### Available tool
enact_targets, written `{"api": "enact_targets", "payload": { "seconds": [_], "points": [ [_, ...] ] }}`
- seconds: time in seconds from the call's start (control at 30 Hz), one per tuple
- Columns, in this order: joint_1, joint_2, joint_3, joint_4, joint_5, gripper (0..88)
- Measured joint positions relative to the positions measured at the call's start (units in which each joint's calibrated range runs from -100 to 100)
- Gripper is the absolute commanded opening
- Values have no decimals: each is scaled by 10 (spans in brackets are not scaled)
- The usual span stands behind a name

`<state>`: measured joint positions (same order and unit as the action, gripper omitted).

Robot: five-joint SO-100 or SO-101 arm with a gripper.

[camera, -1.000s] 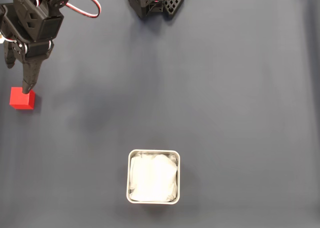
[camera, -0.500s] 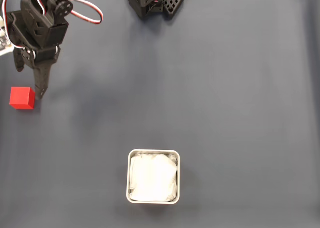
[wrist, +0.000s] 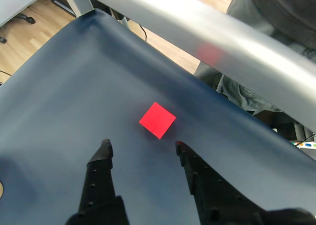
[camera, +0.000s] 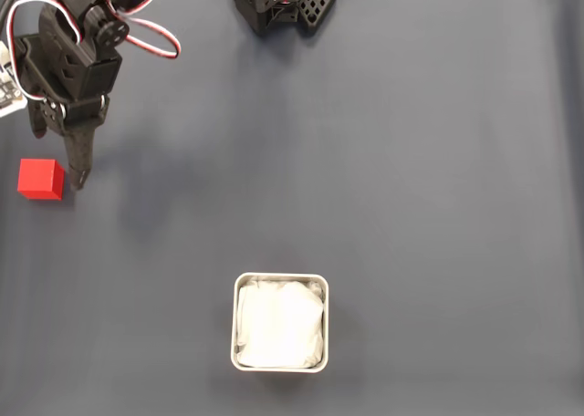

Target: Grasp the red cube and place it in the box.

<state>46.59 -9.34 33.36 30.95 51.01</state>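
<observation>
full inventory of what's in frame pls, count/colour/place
red cube: 1, bright red, far left of the fixed view, on the mat, untouched.
box: 1, pale grey rim, white crumpled lining, bottom centre of the fixed view.
mat: 1, dark blue-grey, covers the table.
black perforated part: 1, black, top centre edge of the fixed view.
metal bar: 1, silver, across the top of the wrist view.
gripper: 1, black, jaws open, cube just ahead of them, not between.

The black arm sits in the upper left of the fixed view, reaching downward. In the wrist view, the end effector enters from the bottom edge, its two fingers spread apart and holding nothing.
</observation>
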Motion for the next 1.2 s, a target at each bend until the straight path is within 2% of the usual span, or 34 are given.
{"api": "enact_targets", "payload": {
  "seconds": [1.2],
  "points": [
    [-1, 129, -20, -88, 0, 335]
  ]
}}
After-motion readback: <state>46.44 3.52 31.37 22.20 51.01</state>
